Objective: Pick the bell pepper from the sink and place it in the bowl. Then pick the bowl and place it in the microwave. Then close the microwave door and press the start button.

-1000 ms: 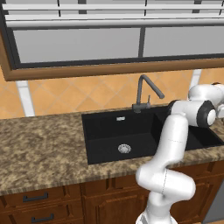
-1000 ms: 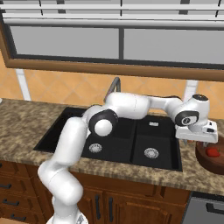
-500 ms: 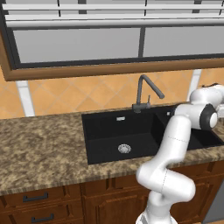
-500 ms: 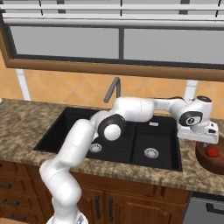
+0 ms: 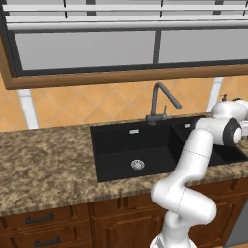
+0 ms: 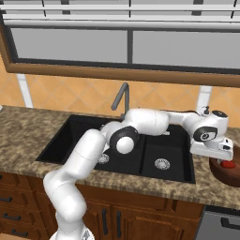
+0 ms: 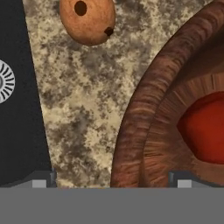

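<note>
The red bell pepper (image 6: pixel 228 164) lies inside the deep reddish-brown bowl (image 6: pixel 223 174), which stands on the counter right of the black sink (image 6: pixel 164 145). In the hand view the bell pepper (image 7: pixel 204 131) shows within the bowl (image 7: pixel 144 131), whose near rim runs up between my fingertips. My gripper (image 7: pixel 114 181) is open wide: one fingertip (image 7: pixel 41 180) is over the counter by the sink's edge, the other over the bowl's inside. My gripper (image 6: pixel 218 157) hovers just above the bowl's left rim. The microwave and its door are out of view.
A round tan object with two dark holes (image 7: pixel 87 19) lies on the speckled counter (image 7: pixel 78 113) between sink and bowl. The dark faucet (image 5: pixel 160 101) rises behind the sink (image 5: pixel 131 145). A steel drain (image 6: pixel 161 163) sits in the right basin. Wooden drawers line the front below.
The hand has sunk a little over the bowl's left rim, and the arm's elbow has swung slightly right. The jaws stay open; the pepper rests in the bowl throughout.
</note>
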